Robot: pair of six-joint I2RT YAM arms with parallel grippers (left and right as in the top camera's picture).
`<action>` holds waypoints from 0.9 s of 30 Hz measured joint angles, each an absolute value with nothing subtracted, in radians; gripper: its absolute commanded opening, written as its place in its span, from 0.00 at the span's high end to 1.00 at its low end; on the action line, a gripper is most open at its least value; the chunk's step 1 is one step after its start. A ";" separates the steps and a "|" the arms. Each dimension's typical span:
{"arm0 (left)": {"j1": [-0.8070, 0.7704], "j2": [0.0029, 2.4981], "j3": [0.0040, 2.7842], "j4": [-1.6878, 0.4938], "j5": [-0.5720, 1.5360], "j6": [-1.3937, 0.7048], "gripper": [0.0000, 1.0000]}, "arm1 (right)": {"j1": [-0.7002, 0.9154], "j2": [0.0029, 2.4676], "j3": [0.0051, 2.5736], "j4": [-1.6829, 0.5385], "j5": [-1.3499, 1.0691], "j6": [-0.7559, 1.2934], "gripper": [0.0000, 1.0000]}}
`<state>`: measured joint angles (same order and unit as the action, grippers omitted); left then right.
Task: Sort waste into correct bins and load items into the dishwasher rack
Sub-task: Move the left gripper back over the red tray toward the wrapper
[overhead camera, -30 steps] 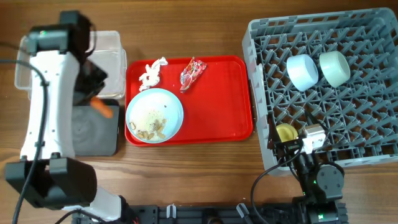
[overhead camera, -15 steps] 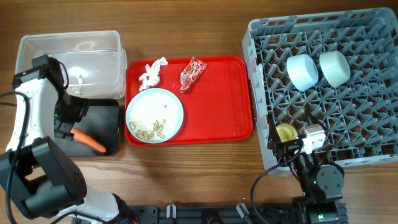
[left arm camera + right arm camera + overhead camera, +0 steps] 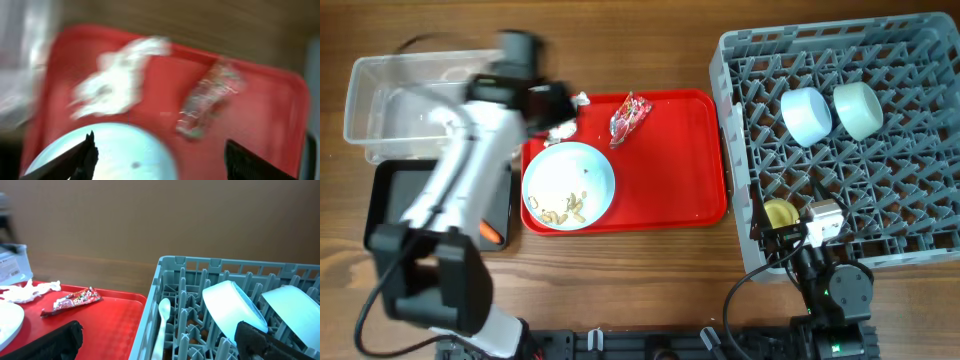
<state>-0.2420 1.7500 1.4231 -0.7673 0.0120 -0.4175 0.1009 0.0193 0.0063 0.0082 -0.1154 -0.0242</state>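
Moved: left arm, from black tray [image 3: 390, 185] across to red tray [image 3: 670, 170]; carrot piece [image 3: 492, 234] lies in black tray.
Overhead: left gripper [image 3: 552, 100] above tissue [image 3: 582, 99], wrapper [image 3: 628, 117] near.
Left wrist: fingers [image 3: 87, 155] spread, empty.
Right wrist: right gripper [image 3: 157, 330] wide, empty, over rack [image 3: 170, 262]; spoon [image 3: 163, 315] stowed.
Risk: a hasty descent could clip the plate [image 3: 115, 155] and scatter the scraps [image 3: 565, 208].
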 measured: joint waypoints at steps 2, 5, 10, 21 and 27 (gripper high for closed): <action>-0.360 1.787 1.427 -0.666 -0.028 -0.349 0.13 | 0.101 0.019 0.006 0.008 -0.115 -0.024 0.00; -0.448 1.852 1.428 -0.576 -0.063 -0.288 0.17 | 0.101 0.019 0.006 0.008 -0.115 -0.024 0.00; -0.497 2.007 1.428 -0.493 -0.094 -0.222 0.27 | 0.101 0.019 0.006 0.008 -0.115 -0.024 0.00; -0.460 2.109 1.428 -0.476 -0.066 -0.210 0.59 | 0.101 0.019 0.006 0.008 -0.115 -0.024 0.00; -0.461 2.109 1.428 -0.479 -0.038 -0.206 0.96 | 0.101 0.019 0.006 0.008 -0.115 -0.024 0.00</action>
